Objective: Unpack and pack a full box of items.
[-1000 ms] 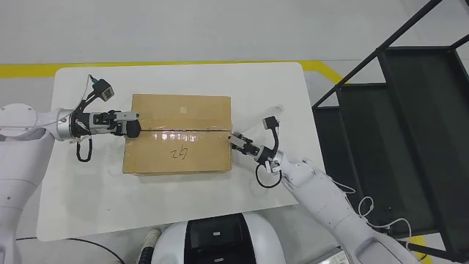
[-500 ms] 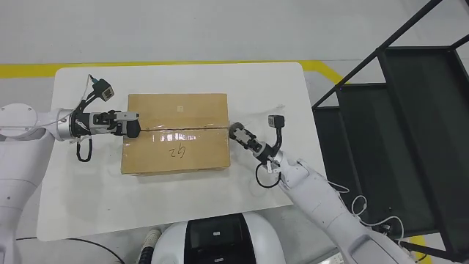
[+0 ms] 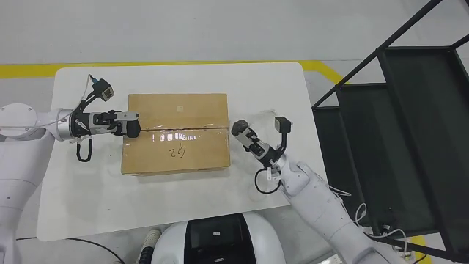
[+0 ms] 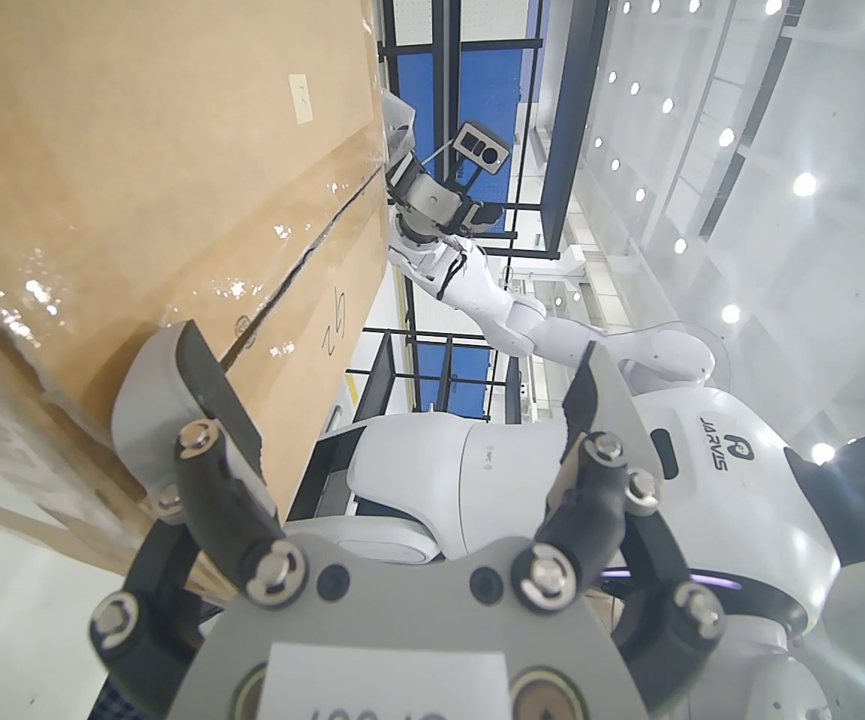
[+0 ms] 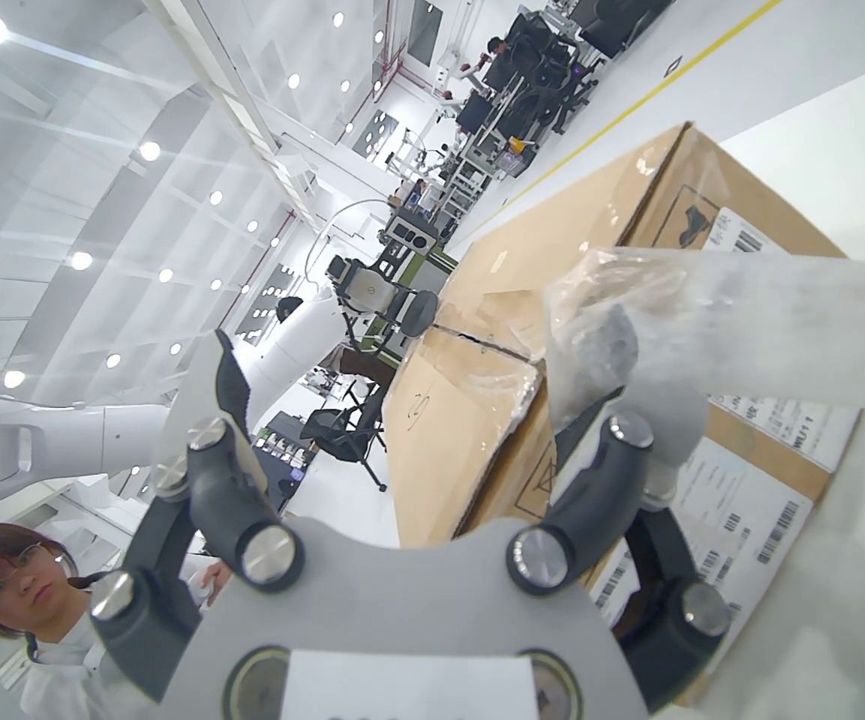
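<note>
Fingers (image 5: 226, 385) on right gripper (image 5: 417, 340): spread wide, nothing clamped. Crumpled strip of clear tape (image 5: 627, 280) is stuck to 1 finger and trails off past it. Gripper sits just beside the right end of the box (image 3: 176, 132), level with the centre seam (image 3: 179, 127). Can't tell if it touches the cardboard.

Change over the last 1 s: right gripper was hard against the box's right end; it has now backed off to the right and the wrist has swung round. Box slid a touch left in the first 0.5 s, static since.

Left gripper (image 4: 387, 352): no change. Parked at the left end of the seam, fingers wide, 1 pad lying at the box's top edge, the other in free air. Gripping nothing.

Box is mid-table (image 3: 278, 88), flaps shut, glossy tape along the top. Seam shows a dark split in the left wrist view.

My read: the right arm is stripping the seal from the right end. Unsealing is underway and nothing is unpacked yet. Risk: tape glued to the finger needs shedding before the next grasp, or it could drag a flap or the box.

Far side: bare table strip, then the yellow floor line (image 3: 183, 64).
</note>
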You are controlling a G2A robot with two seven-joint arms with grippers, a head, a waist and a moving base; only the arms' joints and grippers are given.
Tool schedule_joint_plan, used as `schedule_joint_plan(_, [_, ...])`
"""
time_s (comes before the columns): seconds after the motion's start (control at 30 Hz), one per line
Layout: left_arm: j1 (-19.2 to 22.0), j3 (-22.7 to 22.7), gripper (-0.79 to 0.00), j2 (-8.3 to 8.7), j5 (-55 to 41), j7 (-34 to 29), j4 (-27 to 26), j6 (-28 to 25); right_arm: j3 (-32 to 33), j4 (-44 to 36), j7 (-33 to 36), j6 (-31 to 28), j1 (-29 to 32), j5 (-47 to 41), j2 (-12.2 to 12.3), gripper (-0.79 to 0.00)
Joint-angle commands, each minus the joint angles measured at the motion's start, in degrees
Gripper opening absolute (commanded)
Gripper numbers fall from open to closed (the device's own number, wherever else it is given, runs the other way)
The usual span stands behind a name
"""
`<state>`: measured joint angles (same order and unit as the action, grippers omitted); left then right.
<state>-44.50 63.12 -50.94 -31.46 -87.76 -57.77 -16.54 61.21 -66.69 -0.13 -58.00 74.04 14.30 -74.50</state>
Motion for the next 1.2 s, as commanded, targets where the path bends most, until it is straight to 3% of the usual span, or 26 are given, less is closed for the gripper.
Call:
schedule_joint_plan(0.0, [0.0, 0.0, 0.0, 0.0, 0.0, 0.0, 0.0, 0.0, 0.22, -0.71, -1.38, 0.0, 0.32, 1.68, 0.06, 0.0])
schedule_joint_plan(0.5, [0.0, 0.0, 0.0, 0.0, 0.0, 0.0, 0.0, 0.0, -3.11, 0.11, -1.78, 0.0, -3.55, 7.15, -0.15, 0.0])
schedule_joint_plan(0.8, [0.0, 0.0, 0.0, 0.0, 0.0, 0.0, 0.0, 0.0, -4.98, 0.79, 1.87, 0.31, -6.52, 7.13, -0.59, 0.0])
schedule_joint_plan(1.17, [0.0, 0.0, 0.0, 0.0, 0.0, 0.0, 0.0, 0.0, -7.31, 0.55, 10.47, 5.51, -10.0, 3.62, -1.05, 0.0])
